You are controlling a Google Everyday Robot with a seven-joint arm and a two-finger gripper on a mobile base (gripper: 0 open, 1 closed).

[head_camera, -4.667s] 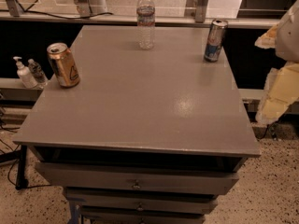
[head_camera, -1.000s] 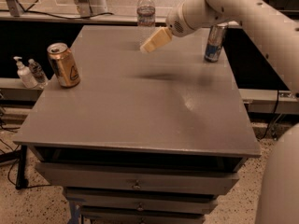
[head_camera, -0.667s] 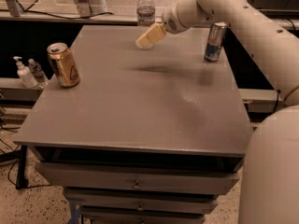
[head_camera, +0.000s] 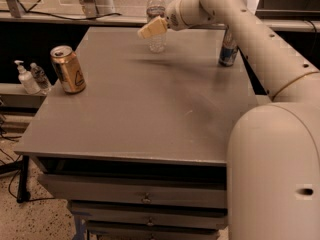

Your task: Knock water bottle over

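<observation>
Drawers (head_camera: 145,196): stacked under the tabletop, bottom centre.
Table (head_camera: 150,114): grey matte top.
Gold can (head_camera: 68,69): upright, left edge.
Blue can (head_camera: 228,49): upright, upper right.
Gripper (head_camera: 152,28): upper centre, across the bottle's middle (grip state: cannot tell).
Water bottle (head_camera: 156,6): upright, far edge.
Room: speckled floor (head_camera: 35,219); pump bottle (head_camera: 25,79) far left.

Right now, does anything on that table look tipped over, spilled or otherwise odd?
Nothing stands out. The water bottle, the gold can and the blue can all stand upright on the grey table, with no spill visible. The robot's hand hangs in front of the water bottle, at its middle.
</observation>
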